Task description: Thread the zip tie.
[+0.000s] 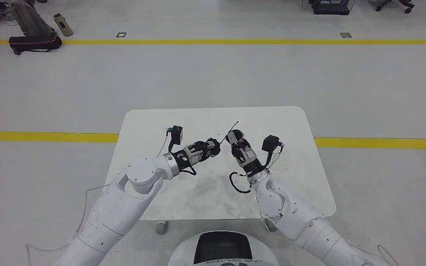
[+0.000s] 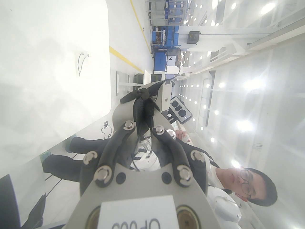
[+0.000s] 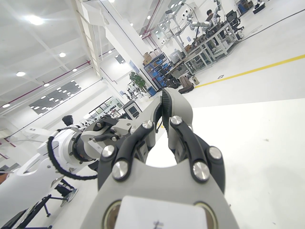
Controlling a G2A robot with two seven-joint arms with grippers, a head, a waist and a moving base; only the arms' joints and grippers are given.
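While both arms hang over the table (image 1: 286,133), my right gripper (image 1: 229,137) is pinched closed on the zip tie (image 1: 233,127), its free end slanting up toward the far edge. My left gripper (image 1: 215,145) sits just beside, fingers together, and I can't tell if they hold anything

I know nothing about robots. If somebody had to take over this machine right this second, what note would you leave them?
Left gripper: shut on a black strip, apparently one end of the zip tie.
Right gripper: shut on the tie, thin tail poking past its fingertips.
Both are close together above the middle of the white table.
Done: tie lifted, held by both grippers.
Left: whether the tail has entered the head cannot be seen; check, then thread.
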